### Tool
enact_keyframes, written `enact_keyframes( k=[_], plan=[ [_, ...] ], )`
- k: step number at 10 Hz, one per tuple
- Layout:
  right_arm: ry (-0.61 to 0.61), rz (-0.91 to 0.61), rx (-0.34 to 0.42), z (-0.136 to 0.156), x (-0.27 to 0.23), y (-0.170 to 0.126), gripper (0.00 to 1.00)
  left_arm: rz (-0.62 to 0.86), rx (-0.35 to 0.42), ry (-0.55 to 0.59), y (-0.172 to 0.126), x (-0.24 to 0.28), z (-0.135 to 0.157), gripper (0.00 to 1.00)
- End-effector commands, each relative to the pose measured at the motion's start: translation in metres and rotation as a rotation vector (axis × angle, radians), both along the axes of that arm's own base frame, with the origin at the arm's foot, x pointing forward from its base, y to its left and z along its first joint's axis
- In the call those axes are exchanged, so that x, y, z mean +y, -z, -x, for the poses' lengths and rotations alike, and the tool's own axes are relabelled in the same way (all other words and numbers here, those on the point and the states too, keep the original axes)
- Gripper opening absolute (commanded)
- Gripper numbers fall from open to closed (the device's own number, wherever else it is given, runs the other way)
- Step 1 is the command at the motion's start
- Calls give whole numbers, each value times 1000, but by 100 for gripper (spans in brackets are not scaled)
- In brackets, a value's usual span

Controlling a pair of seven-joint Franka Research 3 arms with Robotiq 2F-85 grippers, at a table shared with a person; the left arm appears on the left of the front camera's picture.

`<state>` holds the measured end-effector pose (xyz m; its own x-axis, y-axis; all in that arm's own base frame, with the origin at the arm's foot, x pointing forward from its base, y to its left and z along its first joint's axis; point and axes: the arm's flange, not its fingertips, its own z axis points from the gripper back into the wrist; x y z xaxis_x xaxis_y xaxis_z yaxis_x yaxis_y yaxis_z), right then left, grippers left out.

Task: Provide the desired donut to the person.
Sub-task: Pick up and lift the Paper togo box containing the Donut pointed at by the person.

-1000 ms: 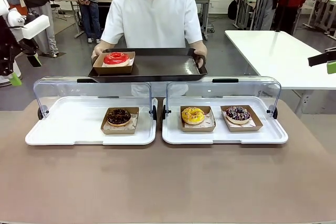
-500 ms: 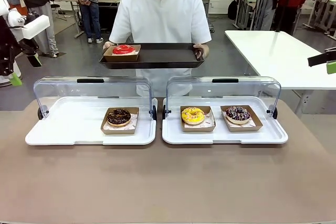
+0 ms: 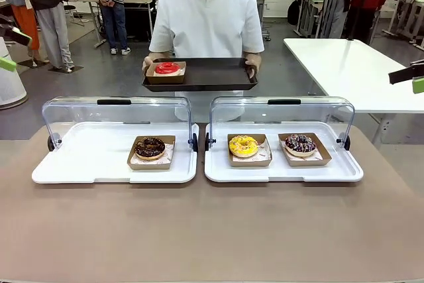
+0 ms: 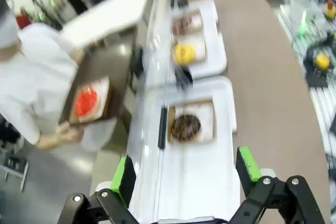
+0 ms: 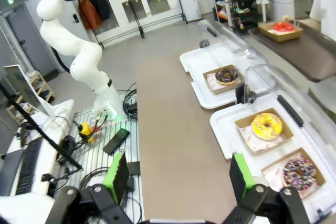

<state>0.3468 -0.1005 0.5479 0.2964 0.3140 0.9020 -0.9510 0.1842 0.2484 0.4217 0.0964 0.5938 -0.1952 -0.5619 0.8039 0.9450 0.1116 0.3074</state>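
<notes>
Front, step: we are waiting for a choice. The person [image 3: 205, 21] stands across the table [image 3: 212, 230] holding a black tray [image 3: 212, 74] with a red donut [image 3: 167, 68] at its left end, and points at nothing.
Front, donuts: the chocolate donut [image 3: 150, 146] is in the left case [image 3: 79, 164]. The yellow donut [image 3: 243, 145] and sprinkled donut [image 3: 300, 143] are in the right case [image 3: 344, 170]. Both lids stand raised.
Front, grippers: the left gripper [image 3: 10, 50] is at the left edge and the right gripper [image 3: 412, 79] at the right edge, both well apart from the cases.
Front, change: the tray is farther off and shifted right compared with a second ago. The left arm has pulled back toward the edge, and the right gripper has not moved.
Left wrist: the jaws are spread wide and empty, high over the left case, with the chocolate donut ahead.
Right wrist: the jaws are spread wide and empty, off the table's end, with the yellow and sprinkled donuts nearest.
Next: we judge that we first need a sign from the person. Then we reach under the raised lid, lift the chosen donut gently, and carry it to the tray.
</notes>
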Motion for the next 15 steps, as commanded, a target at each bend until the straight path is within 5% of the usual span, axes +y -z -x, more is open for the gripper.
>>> enact_keyframes(
  k=[1,4,6,15],
  plan=[
    [-8,-15,-9,-1,1,-1,100,249,77,118,35,24,-1,100],
    [-8,-15,-9,-1,1,-1,100,387,236,78,87,55,16,100],
    [-8,-15,-9,-1,1,-1,100,316,306,2,114,63,27,100],
    [-8,-15,-9,-1,1,-1,100,215,332,-50,132,73,19,100]
  ],
)
